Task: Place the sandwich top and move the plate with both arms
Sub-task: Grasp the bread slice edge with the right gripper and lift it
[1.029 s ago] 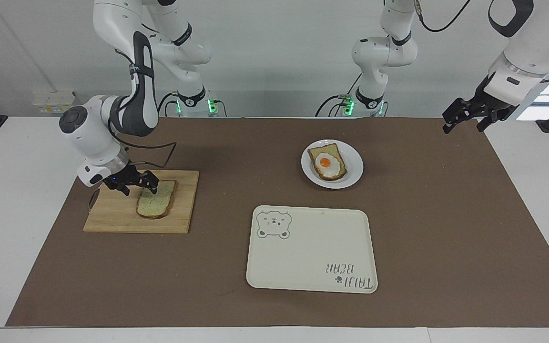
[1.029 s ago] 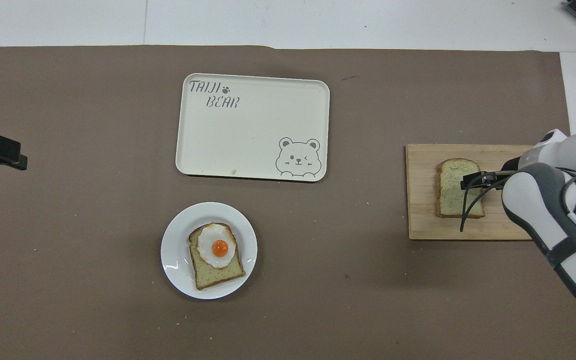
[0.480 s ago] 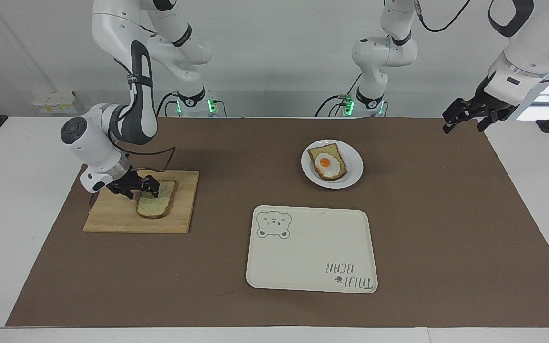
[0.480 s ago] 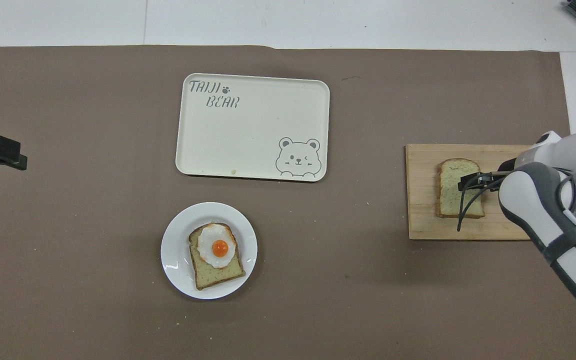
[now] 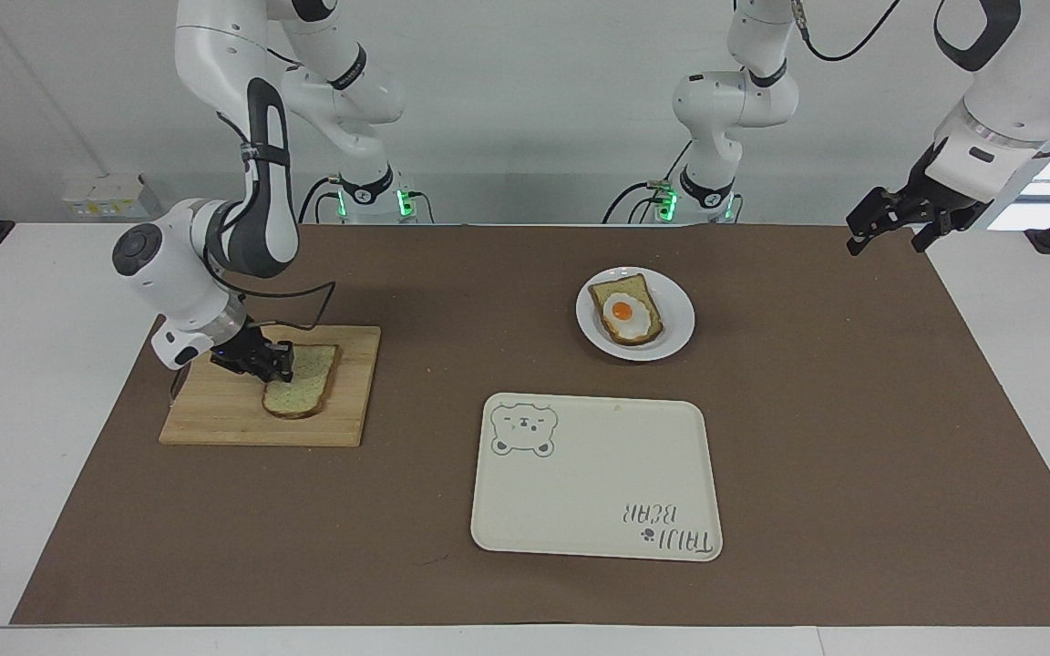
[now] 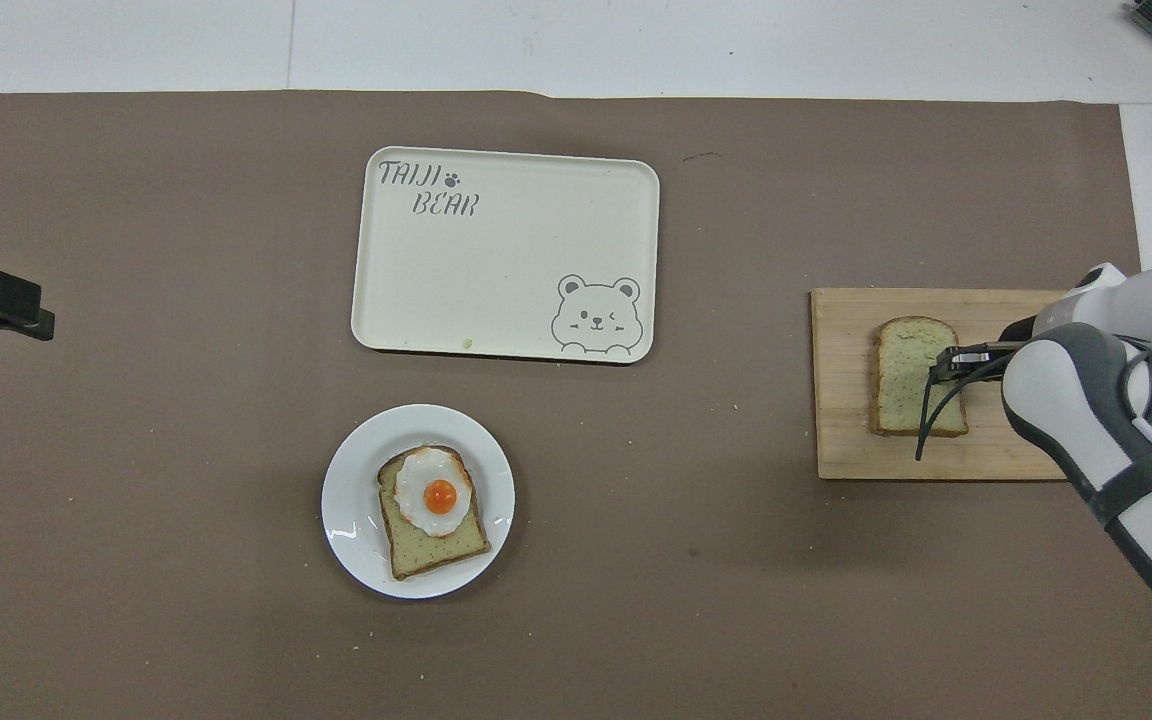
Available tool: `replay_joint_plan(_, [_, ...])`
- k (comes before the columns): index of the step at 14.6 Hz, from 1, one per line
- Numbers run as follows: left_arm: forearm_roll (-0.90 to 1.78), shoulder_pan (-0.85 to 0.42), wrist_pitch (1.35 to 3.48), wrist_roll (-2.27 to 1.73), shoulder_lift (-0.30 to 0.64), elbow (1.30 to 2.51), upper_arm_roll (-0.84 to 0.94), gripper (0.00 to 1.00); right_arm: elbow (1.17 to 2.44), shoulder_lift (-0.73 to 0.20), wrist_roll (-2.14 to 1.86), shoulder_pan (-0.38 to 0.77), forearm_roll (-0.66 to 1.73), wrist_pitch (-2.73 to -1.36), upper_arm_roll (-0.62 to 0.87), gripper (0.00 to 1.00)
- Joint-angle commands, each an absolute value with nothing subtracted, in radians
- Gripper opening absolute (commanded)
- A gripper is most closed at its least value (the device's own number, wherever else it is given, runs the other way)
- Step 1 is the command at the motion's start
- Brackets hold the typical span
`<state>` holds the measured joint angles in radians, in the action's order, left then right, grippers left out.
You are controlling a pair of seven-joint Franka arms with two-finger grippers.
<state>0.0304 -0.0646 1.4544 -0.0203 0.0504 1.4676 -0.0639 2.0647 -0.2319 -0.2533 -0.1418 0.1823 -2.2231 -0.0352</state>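
Your right gripper point(image 5: 277, 363) was closing on the sandwich top point(image 5: 302, 392), a speckled brown-crusted slice, on the wooden board point(image 5: 215, 415). The glossy round plate point(image 5: 678, 326) with its egg slice point(image 5: 627, 310) lay well apart toward your waiting left gripper point(image 5: 885, 223), whose fingers stood parted; the cream tray point(image 5: 598, 492) sat beside the plate.

A broad strip of bare tabletop point(image 5: 452, 301) is left between the wooden board point(image 5: 215, 424) at the right arm's end and the plate point(image 5: 676, 333), and nothing is seen standing in it. The board's edge toward the right arm's end is taken up by the right gripper point(image 5: 277, 364), low at the sandwich top point(image 5: 306, 390). Farther from the robots than the plate, passage is narrowed by the cream tray point(image 5: 580, 492), near the plate but apart from it. The mat toward the left arm's end is unoccupied; the left gripper point(image 5: 885, 223) is held above its edge.
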Motion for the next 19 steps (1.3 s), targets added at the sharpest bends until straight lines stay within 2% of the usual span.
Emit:
replay_joint_plan(1, [0.043, -0.049, 1.445, -0.021, 0.034, 1.476, -0.054, 1.00, 2.075, -0.239, -0.256, -0.141, 0.216, -2.241, -0.018, 0.00])
replay_joint_plan(11, [0.043, -0.049, 1.447, -0.021, 0.034, 1.476, -0.055, 1.00, 2.030, -0.215, -0.259, -0.140, 0.216, -2.185, -0.018, 0.00])
replay_joint_plan(16, [0.043, -0.049, 1.445, -0.021, 0.034, 1.476, -0.055, 1.00, 1.954, -0.180, -0.265, -0.141, 0.216, -2.034, -0.017, 0.00])
replay_joint_plan(19, [0.043, -0.049, 1.445, -0.021, 0.034, 1.476, -0.055, 1.00, 1.904, -0.166, -0.275, -0.138, 0.218, -1.896, -0.006, 0.00])
